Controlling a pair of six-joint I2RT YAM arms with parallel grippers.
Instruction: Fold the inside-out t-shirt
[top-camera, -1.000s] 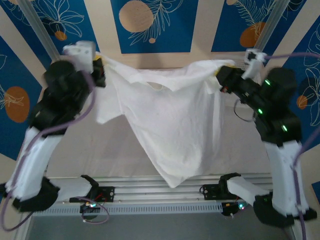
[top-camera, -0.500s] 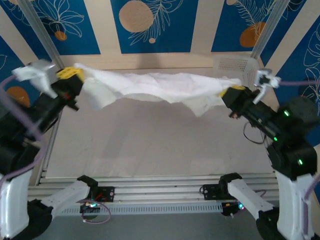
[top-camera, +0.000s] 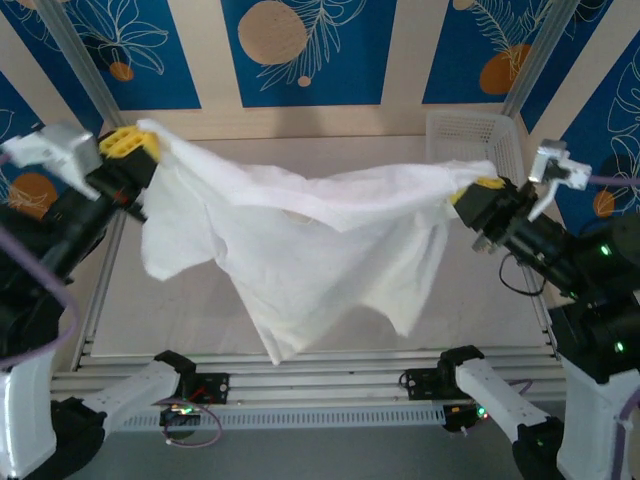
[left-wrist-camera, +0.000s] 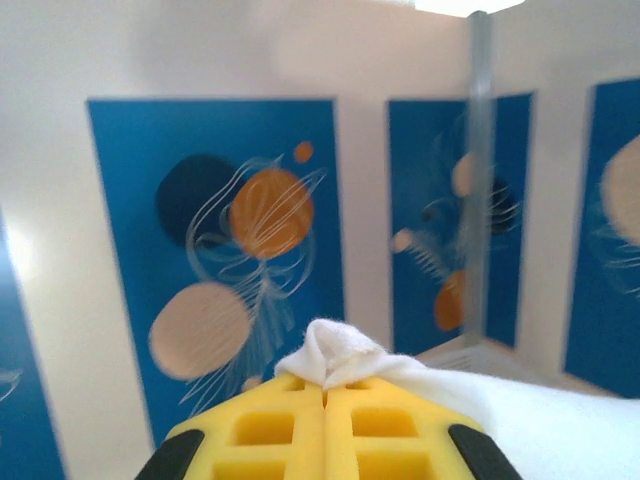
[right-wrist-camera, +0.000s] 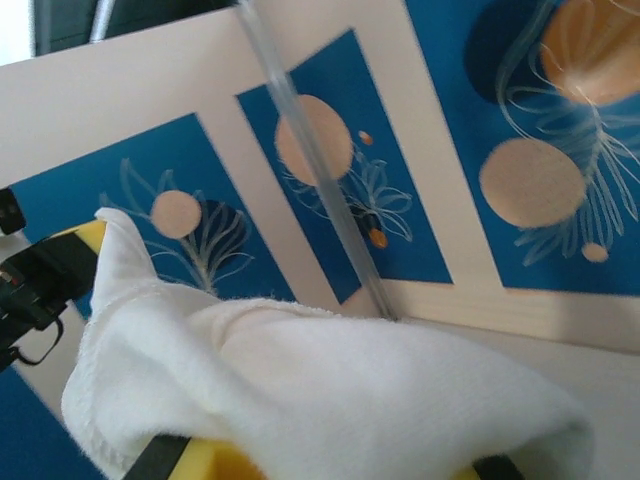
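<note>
The inside-out t-shirt (top-camera: 310, 240), thin and white, hangs in the air stretched between both arms, its lower part billowing down toward the table. My left gripper (top-camera: 135, 148) is shut on one top corner at the far left; in the left wrist view a tuft of the t-shirt (left-wrist-camera: 340, 355) pokes out between the closed yellow pads (left-wrist-camera: 270, 425). My right gripper (top-camera: 478, 192) is shut on the other top corner at the right. In the right wrist view the t-shirt (right-wrist-camera: 330, 390) drapes over and hides the pads.
A white mesh basket (top-camera: 470, 135) stands at the back right of the table (top-camera: 180, 310). Metal frame posts (top-camera: 85, 60) rise at the back corners before blue patterned wall panels. The arm bases sit along the near edge.
The arms swung the shirt up into a taut horizontal band, then it fell open again. It now hangs spread and billowing, both grippers farther apart and nearer than a second ago.
</note>
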